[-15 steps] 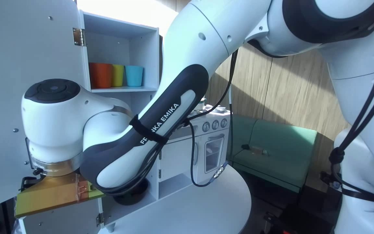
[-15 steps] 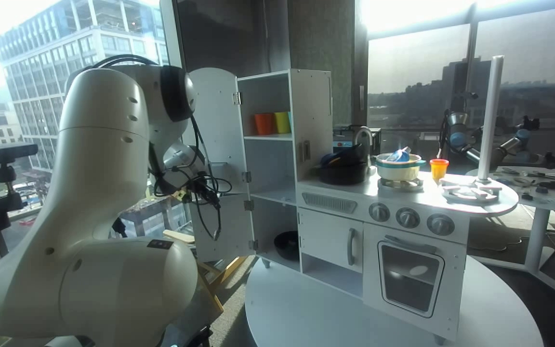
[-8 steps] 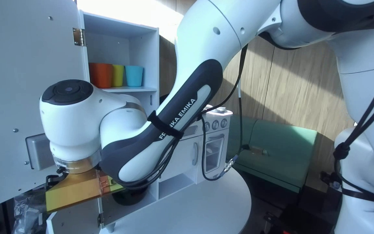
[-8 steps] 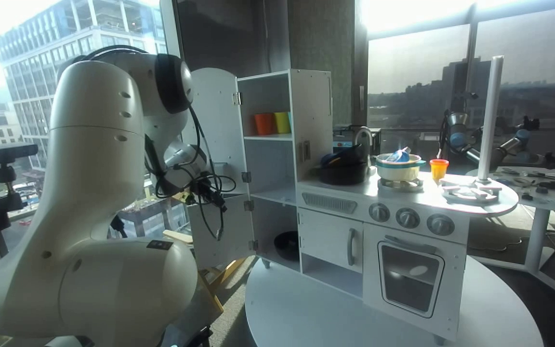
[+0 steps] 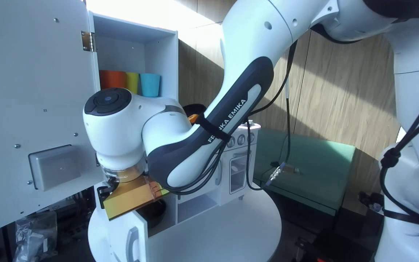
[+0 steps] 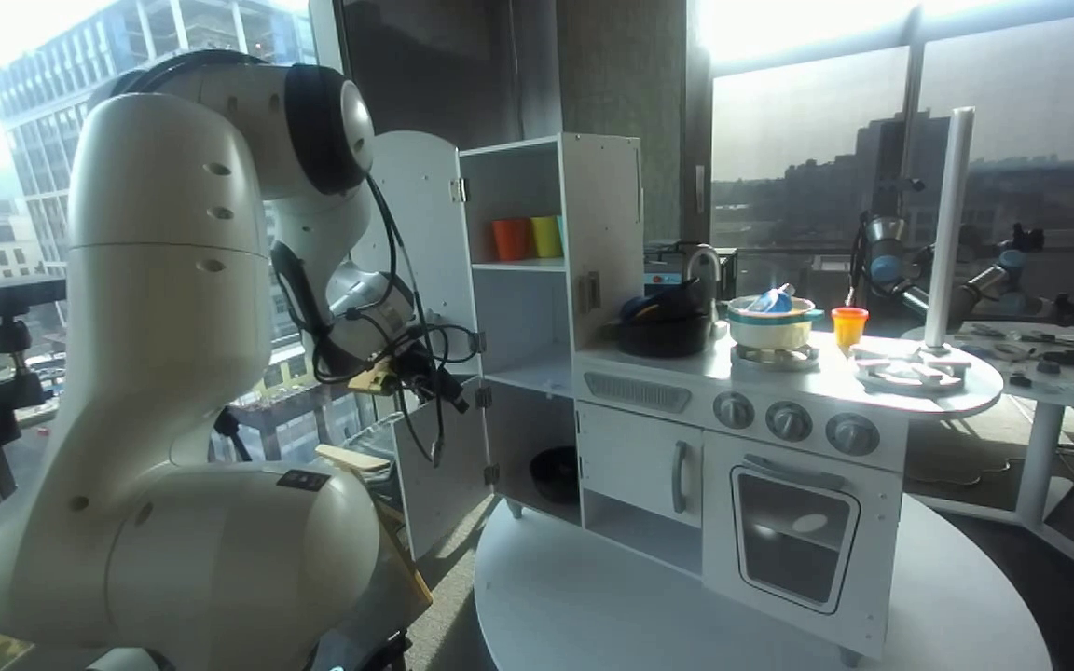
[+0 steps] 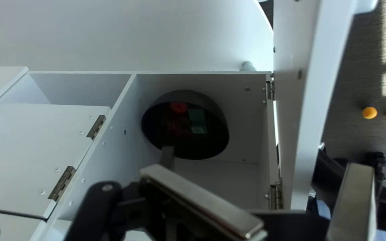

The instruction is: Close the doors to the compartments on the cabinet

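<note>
Currently, at the wrist view's centre, a dark bowl [image 7: 199, 147] sits inside the uncovered compartment [image 7: 245, 130]; at lower centre, the gripper [image 7: 270, 190] is spread wide; at right, the lower door [image 7: 305, 103] stands open, framed between its fingers [image 7: 352, 197], contact unconfirmed. Closing in this pose may trap the inner finger against the cabinet [image 7: 121, 150], and weak outer-finger contact may let the door slip.

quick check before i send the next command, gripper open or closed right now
Gripper: open; in the wrist view its jaws stand apart, lower door showing in the gap, not clamped.
</note>
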Tool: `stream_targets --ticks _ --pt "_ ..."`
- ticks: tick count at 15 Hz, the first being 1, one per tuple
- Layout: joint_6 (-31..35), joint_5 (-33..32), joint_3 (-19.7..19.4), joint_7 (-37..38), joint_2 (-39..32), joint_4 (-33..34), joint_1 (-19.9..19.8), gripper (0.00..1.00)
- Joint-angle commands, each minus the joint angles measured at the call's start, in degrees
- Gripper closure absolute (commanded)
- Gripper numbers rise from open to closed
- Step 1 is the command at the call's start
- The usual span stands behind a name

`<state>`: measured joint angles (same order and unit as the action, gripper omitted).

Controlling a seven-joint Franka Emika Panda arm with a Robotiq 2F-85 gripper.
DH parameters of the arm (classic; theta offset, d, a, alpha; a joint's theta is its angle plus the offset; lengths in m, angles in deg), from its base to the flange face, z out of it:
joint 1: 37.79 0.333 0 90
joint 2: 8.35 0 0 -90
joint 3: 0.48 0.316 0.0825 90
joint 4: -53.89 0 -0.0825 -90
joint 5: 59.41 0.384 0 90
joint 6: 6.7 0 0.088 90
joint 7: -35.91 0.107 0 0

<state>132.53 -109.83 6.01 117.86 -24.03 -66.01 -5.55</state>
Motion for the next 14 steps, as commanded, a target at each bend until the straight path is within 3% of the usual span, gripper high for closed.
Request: stream_targets --ticks 1,3,8,12,14 --pt "-3.8 -1.3 2.3 -3.5 4.3 -4.6 -4.3 0.00" --pt "-5.3 -3.3 2.7 -4.2 4.6 -5.8 -5.9 0.00" --pt "-12.1 -18.8 2.7 -5.7 4.5 -6.9 -8.4 0.00" --pt "-17.8 -32.1 4.2 1.5 5.0 -6.0 -9.0 0.00" --pt "-19.6 -35.0 5.6 5.5 5.9 -5.8 -9.5 0.00"
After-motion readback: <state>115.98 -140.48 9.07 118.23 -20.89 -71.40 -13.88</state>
